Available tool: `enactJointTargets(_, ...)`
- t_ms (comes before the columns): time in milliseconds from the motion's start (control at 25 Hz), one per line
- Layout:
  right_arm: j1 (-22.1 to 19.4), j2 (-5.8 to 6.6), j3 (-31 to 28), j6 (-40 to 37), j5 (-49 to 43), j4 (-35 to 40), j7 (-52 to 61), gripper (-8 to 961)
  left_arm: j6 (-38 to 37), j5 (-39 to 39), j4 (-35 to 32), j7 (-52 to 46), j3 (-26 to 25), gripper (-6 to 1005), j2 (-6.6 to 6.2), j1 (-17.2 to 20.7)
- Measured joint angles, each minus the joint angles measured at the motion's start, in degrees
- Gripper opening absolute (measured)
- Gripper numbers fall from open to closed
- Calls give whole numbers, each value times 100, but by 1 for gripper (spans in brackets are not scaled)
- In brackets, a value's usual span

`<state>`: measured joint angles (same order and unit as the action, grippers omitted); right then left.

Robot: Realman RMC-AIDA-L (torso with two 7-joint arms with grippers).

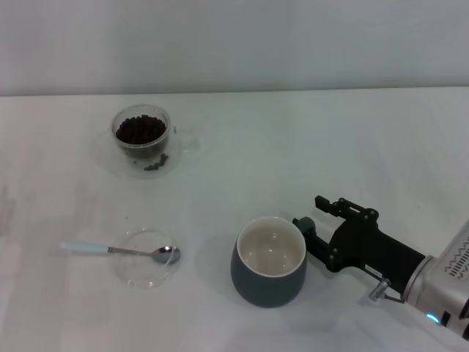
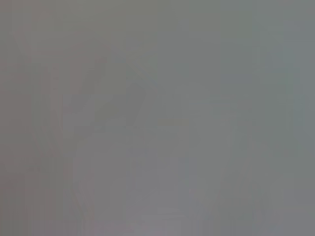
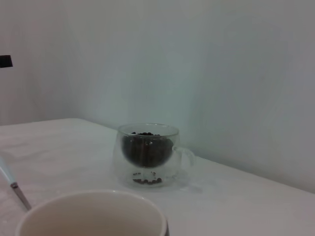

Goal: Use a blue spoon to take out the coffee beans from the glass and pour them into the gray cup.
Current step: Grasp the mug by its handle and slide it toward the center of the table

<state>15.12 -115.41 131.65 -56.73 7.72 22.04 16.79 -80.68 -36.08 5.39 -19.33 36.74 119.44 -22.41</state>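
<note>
— Three vessels and one spoon, and nothing has been scooped as far as I can judge. The glass (image 1: 143,139) sits at the far left of the table (image 1: 308,147), heaped with coffee beans (image 1: 140,130), plus a few loose ones low down in it.

— And the blue spoon (image 1: 117,251)?

— Lying near the front left, bowl resting on a shallow clear dish (image 1: 146,258), pale handle pointing away from the gray cup (image 1: 269,261). No gripper is on it.

— So which step is this?

— Still before the spoon, I'd say: the right gripper is opening beside the gray cup. The gray cup looks empty inside.

— Where are the arms?

— The right gripper (image 1: 311,220) is just beside the cup's right side, fingers spread apart, holding nothing. The left gripper is nowhere in sight; its wrist camera shows only blank gray.

— Next move?

— Some gripper must close on the spoon's handle. It lies flat on the table, so a low, careful pinch is needed without knocking the dish.
</note>
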Motion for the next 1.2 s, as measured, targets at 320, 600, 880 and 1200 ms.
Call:
enactJointTargets(320,-1,3,13,-51,-34,-136,3,574,0,6,-34,0,-2,785,0,0)
enactJointTargets(600,-85,10,63,-698,-37,-429,58,574,0,13,-38,68,-18,785,-11,0)
enactJointTargets(880,-206,27,78,-876,-44,-586,69,574,35,25,-41,141,-27,785,-9,-27)
enactJointTargets(1200,-299,27,91,-1386,-50,-857,271,575,135,16,-47,141,-25,785,-9,-58)
